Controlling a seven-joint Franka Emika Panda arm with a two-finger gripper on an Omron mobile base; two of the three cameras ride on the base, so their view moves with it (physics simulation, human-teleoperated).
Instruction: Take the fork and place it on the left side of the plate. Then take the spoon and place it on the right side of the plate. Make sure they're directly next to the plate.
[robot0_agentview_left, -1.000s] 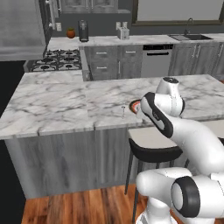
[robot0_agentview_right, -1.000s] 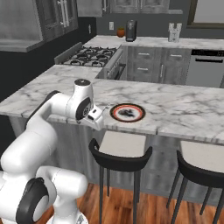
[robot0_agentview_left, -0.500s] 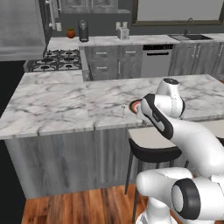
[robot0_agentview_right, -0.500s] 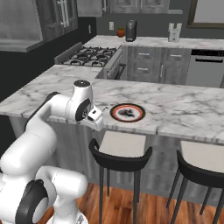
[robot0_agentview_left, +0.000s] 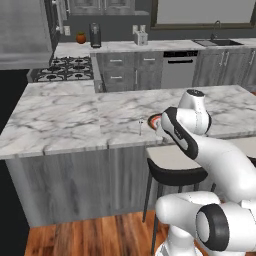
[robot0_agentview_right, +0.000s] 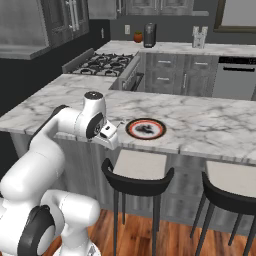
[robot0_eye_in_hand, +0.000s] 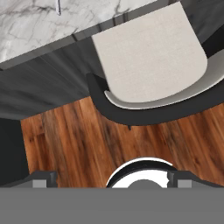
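On the marble counter (robot0_agentview_left: 75, 115), just left of the plate (robot0_agentview_right: 145, 128): slim utensil (robot0_agentview_left: 140, 125), lying flat near the front edge. Too small to tell prongs from bowl, so fork vs spoon unconfirmed. Also visible at the top edge of the hand view, as a thin grey sliver on the marble. No second utensil made out from here.

Handling, as a judgement: light, stiff metal, thin and low against a hard, slick surface. Likely to skate or pivot if pinched off-centre or nudged sideways. Best taken across the handle near mid-length, fingers straddling the narrow width, coming straight down so the tips reach the marble on both sides. Not fragile, though a drop could clatter onto the plate or slide off the counter edge.

Plate sits close to the front edge too, red-orange rim and dark centre plain in the right base view. Looks apart from the utensil by a small gap; contact cannot be ruled out at this resolution.

Gripper (robot0_agentview_right: 110, 136) hangs off the counter's front edge, left of the plate, pointing down. Looks past the edge onto the stool seat (robot0_eye_in_hand: 148, 57) and the wood floor (robot0_eye_in_hand: 78, 140). Jaws spread wide, nothing between them.

Needs lifting and swinging back over the counter before any descent. Task not started by the look of it.
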